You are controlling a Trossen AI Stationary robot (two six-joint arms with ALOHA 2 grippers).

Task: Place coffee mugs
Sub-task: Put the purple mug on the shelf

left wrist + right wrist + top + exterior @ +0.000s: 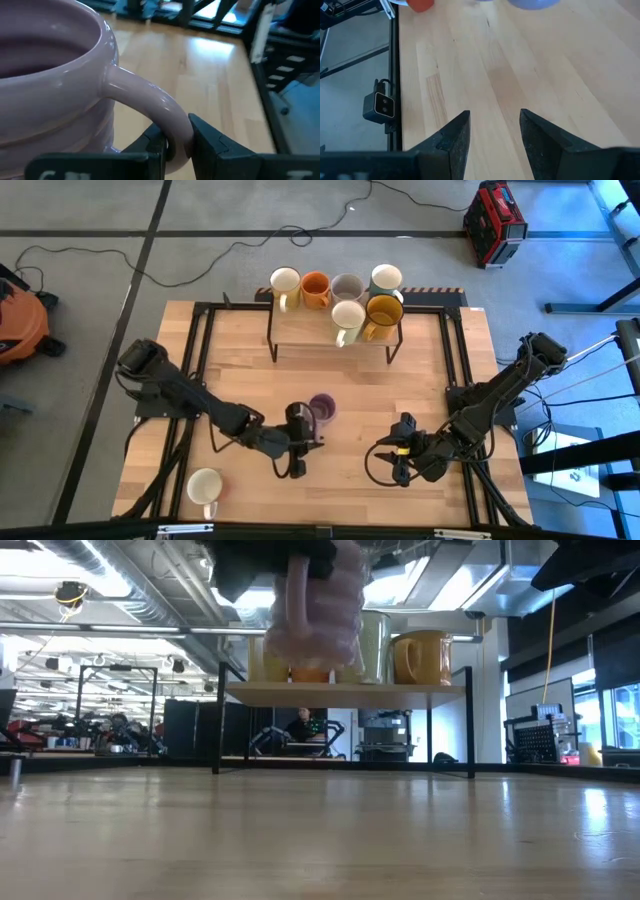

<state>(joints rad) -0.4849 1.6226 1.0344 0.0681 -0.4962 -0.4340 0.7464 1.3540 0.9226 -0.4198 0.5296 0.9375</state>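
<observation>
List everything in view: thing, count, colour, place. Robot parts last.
Mugs on the shelf: six; back row cream-white, orange, grey-beige, pale mint-blue; front row cream-white, amber-yellow.
Lilac mug: one, held by its handle above mid-table.
Cream-white mug: one, near left corner of the table.
Shelf: one, wooden top on black legs, far middle of the table.
Table: one, light wood.
Red case: one, on the floor beyond the table.
Left hand: shut on the lilac mug's handle.
Right hand: open, well above bare table on the right.
</observation>
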